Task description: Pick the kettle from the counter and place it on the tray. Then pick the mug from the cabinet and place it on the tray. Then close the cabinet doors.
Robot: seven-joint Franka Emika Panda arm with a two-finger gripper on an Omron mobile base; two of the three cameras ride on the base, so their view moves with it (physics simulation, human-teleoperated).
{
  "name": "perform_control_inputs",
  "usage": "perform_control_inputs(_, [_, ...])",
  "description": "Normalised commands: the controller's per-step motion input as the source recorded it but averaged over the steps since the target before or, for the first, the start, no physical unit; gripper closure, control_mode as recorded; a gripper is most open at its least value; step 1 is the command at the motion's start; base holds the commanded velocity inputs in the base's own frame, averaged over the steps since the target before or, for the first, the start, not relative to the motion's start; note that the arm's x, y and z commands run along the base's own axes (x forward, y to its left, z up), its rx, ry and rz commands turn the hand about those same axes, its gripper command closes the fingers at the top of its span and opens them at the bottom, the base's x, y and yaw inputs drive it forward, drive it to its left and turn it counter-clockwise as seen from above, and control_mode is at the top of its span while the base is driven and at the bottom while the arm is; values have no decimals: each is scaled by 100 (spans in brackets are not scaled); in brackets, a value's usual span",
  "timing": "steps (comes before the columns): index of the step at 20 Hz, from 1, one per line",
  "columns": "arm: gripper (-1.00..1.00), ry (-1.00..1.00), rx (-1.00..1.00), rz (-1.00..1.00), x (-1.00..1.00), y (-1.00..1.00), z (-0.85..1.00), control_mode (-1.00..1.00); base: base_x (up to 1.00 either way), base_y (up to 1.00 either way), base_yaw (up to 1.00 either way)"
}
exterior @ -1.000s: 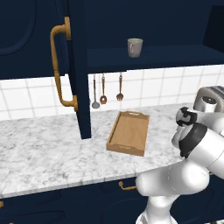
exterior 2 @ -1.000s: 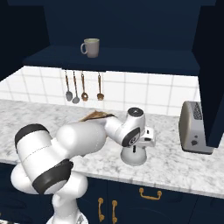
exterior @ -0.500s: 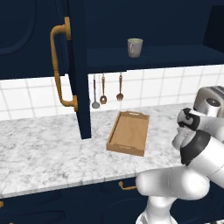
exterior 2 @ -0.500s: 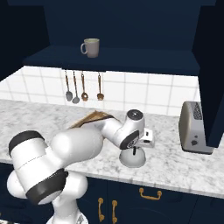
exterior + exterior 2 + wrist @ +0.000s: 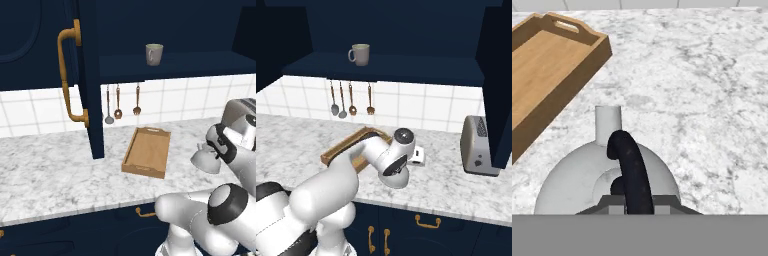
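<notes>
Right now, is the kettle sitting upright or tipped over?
Upright. In the hand view the kettle hangs dome-up just above the counter, its black handle arching over the top, where the gripper is shut on it.

Arm bent low fwd, wrist angled down; tool [image 5: 630, 202] clamped on kettle [image 5: 577, 175] handle.
</notes>
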Motion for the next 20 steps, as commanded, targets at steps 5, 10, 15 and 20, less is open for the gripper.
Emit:
perform_control_inputs(5, [100,-2,-2,0,0,64,46,-100,0,0,0])
perform_control_inputs(10, [100,-8,-9,0,12,73,32,-100,0,0,0])
perform_control_inputs(15, [100,-6,-8,-3,26,82,30,-100,0,0,0])
perform_control_inputs(20, [100,0,-4,-1,60,50,25,-100,0,0,0])
